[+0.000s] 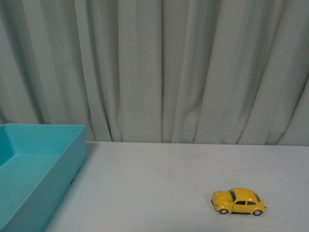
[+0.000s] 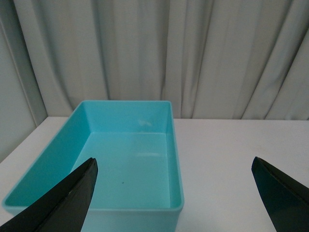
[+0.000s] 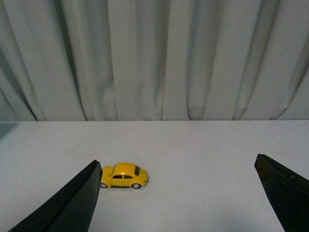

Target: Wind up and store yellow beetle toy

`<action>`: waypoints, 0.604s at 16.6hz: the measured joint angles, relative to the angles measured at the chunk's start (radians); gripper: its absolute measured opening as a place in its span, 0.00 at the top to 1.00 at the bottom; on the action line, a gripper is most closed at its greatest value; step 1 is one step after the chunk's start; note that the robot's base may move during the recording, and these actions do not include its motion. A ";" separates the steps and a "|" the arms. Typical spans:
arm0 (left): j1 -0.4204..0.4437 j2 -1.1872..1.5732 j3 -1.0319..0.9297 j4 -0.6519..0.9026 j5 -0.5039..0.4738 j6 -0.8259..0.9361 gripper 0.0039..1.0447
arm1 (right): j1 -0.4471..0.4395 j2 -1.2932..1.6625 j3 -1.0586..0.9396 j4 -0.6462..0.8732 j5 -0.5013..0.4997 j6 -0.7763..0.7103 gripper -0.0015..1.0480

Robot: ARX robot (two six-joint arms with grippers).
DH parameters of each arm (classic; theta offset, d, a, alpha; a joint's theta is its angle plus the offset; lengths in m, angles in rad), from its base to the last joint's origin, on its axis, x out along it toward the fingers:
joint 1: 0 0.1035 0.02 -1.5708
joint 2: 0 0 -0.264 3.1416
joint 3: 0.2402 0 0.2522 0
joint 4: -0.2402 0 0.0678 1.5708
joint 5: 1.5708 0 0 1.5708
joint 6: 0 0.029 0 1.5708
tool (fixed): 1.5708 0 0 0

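The yellow beetle toy (image 1: 239,201) stands on its wheels on the white table at the front right, side-on. It also shows in the right wrist view (image 3: 123,176), just beyond one dark finger. My right gripper (image 3: 177,166) is open and empty, its jaws wide apart, the car ahead of it and off toward one finger. My left gripper (image 2: 174,164) is open and empty, in front of the near end of the turquoise bin (image 2: 175,159). Neither gripper shows in the front view.
The turquoise bin (image 1: 72,159) sits at the left of the table and holds nothing. A grey-white curtain (image 1: 159,67) hangs along the table's far edge. Bare white table (image 1: 154,183) lies between bin and car.
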 joint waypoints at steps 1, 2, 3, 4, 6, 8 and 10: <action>0.000 0.000 0.000 0.000 0.000 0.000 0.06 | 0.000 0.000 0.000 0.000 0.000 0.000 0.06; 0.000 0.000 0.000 0.000 0.000 0.000 0.06 | 0.000 0.000 0.000 0.000 0.000 0.000 0.06; 0.000 0.000 0.000 0.000 0.000 0.000 0.06 | 0.000 0.000 0.000 -0.003 0.000 0.000 0.06; 0.000 0.000 0.000 0.002 0.000 0.000 0.06 | 0.000 0.000 0.000 0.002 0.000 0.000 0.06; 0.000 0.000 0.000 0.000 0.000 0.000 0.06 | 0.000 0.000 0.000 0.000 0.000 0.000 0.06; 0.000 0.001 0.000 -0.002 0.000 0.000 0.06 | 0.000 0.000 0.000 0.000 0.000 0.000 0.06; 0.000 0.001 0.000 0.000 0.000 0.000 0.06 | 0.000 0.000 0.000 -0.002 0.000 0.000 0.06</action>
